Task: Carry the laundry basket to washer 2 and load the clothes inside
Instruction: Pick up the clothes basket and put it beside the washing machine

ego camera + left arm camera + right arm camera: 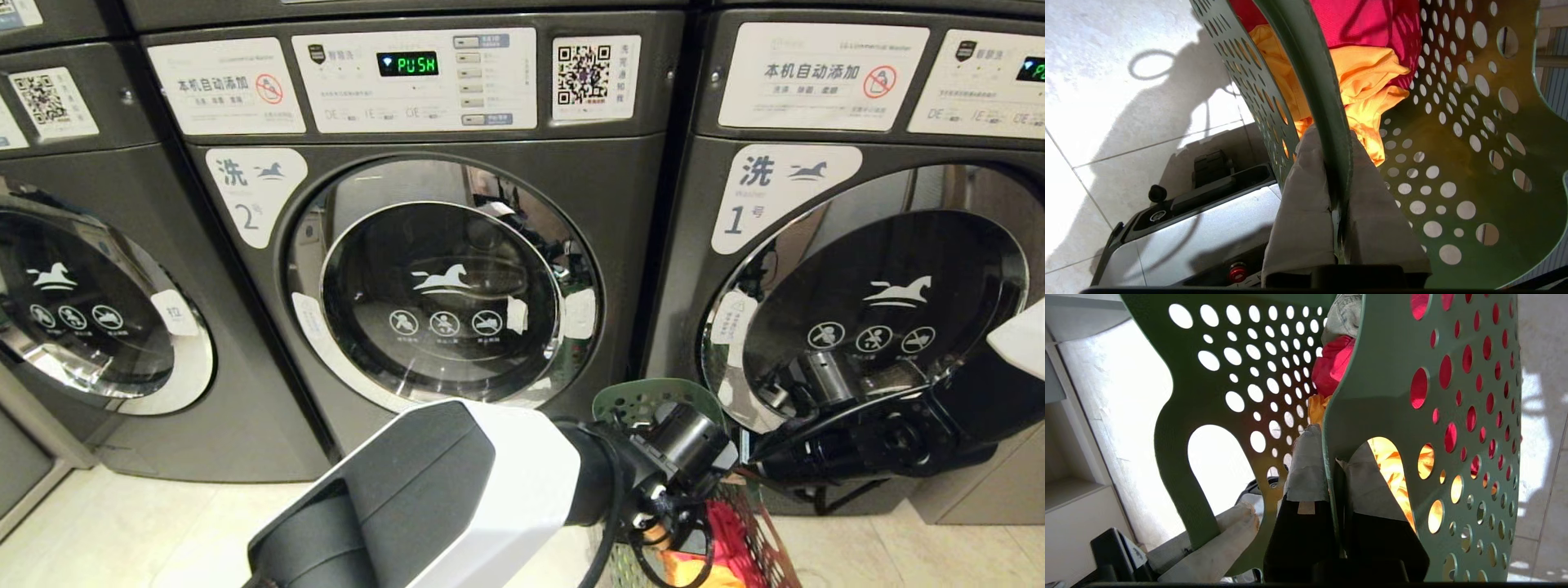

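I am holding the laundry basket (653, 400) up between my two arms, low in front of the washers. My left gripper (1338, 196) is pinched tight on the basket's rim, one taped finger (1302, 192) outside the wall and the other inside, with the green edge squeezed between them. My right gripper (1336, 473) is clamped just as tight on the opposite wall, beside one of the oval handle holes (1392, 473); one finger (1308, 465) sits inside the basket and the other outside.

The basket hangs near me, in front of the gap between washer 2 (441, 294) and the washer marked 1 (865, 310) on its right. Washer 2 stands straight ahead, its round door closed, and its display (406, 64) reads PUSH. A third washer (73, 302) shows at the far left.

The clothes are all in the basket: a yellow garment (1367, 85) bunched in the middle, a pink-red garment (1367, 24) touching it on the washer side, and a grey-green piece (1345, 314) beyond that. Pale floor tiles (1126, 81) lie beneath, and part of my base (1200, 228) shows below the left gripper.
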